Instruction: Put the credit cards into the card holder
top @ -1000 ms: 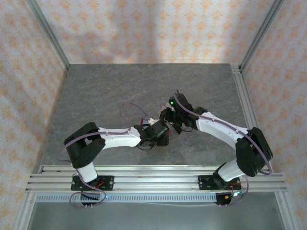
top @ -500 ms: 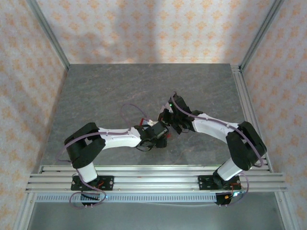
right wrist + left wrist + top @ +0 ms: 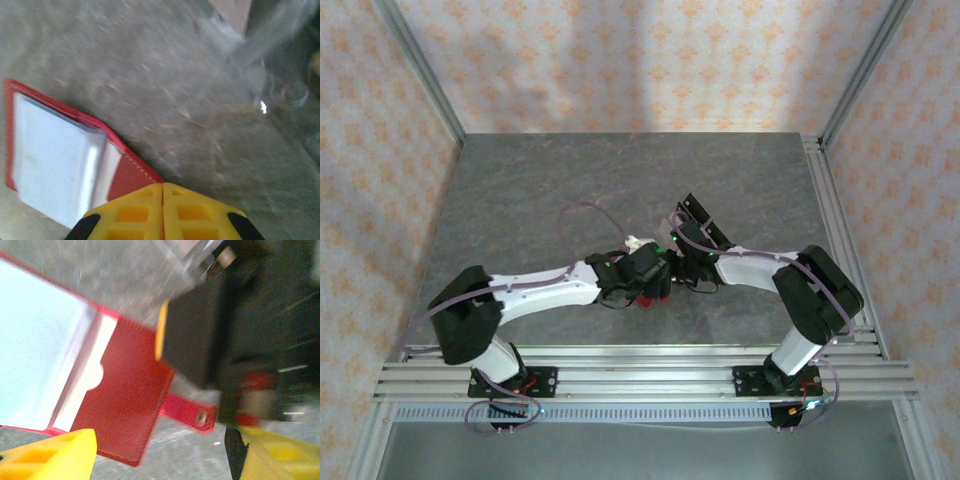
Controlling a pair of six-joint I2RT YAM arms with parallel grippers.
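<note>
Since the small red folding card holder [image 3: 127, 400] lies spread open on the grey stone-patterned table [image 3: 520, 200], about midway between the left and right edges and rather nearer the near edge, the step in hand looks like keeping it flat and open so that a card can go in. To do that well, one arm should pin the red flap without dragging it. The other should bring a card in low and square to the notched pocket edge [image 3: 95, 375], the short side leading. The two arms are crowded together over the holder, so each move should be small, or the holder may be nudged or folded shut.

The right end effector [image 3: 162, 210] has its yellow fingers closed flush together, their tips at the edge of the red flap. Whether it pinches that edge or only presses on it cannot be told. The left end effector [image 3: 160, 460] hangs just above the holder with its yellow fingers well apart, gripping nothing, and the red snap tab [image 3: 192, 412] lies between them. The pale panel [image 3: 40, 350] inside is blurred, so whether a card already sits there cannot be told.
</note>
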